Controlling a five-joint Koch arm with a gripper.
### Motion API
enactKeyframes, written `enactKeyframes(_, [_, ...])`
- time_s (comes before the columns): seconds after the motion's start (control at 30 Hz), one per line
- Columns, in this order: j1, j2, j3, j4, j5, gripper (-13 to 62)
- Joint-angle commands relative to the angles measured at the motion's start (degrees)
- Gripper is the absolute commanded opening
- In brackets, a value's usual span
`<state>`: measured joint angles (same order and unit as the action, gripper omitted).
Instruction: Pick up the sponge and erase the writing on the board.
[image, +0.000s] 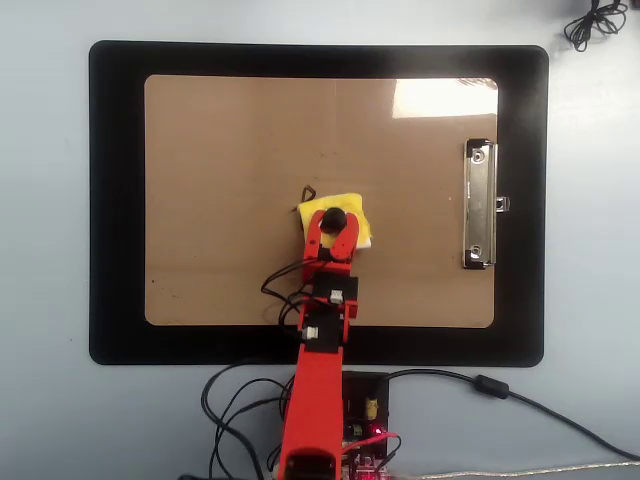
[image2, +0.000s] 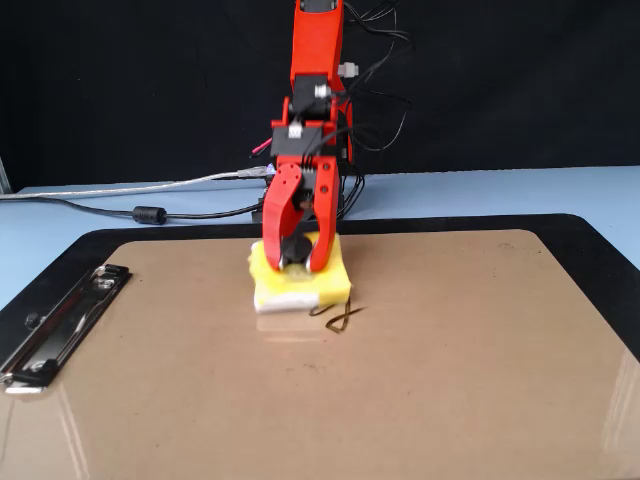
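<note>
I see a pale blue bench (image: 45, 200) under a large black mat (image: 115, 200), a black backdrop (image2: 120, 90) behind it, cables (image2: 120, 205) trailing across, and a bright glare patch near one corner.
</note>
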<state>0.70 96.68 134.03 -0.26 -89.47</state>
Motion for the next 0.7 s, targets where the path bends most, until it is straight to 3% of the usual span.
enactKeyframes(0.0, [0.6, -8.9, -5.7, -11.3, -0.9, -8.0])
enactKeyframes(0.1, [0.7, -16.2, -11.2, -13.6, -0.9, -8.0])
enactKeyframes(0.17, [0.8, -14.2, -9.7, -13.4, -1.0, -8.0])
enactKeyframes(0.47, [0.4, 23.7, 26.3, -13.2, -1.0, -8.0])
enactKeyframes(0.53, [-0.8, 22.4, 26.3, -13.4, -1.1, -8.0])
enactKeyframes(0.67, [-3.7, 5.4, 13.9, -15.3, -1.9, -8.0])
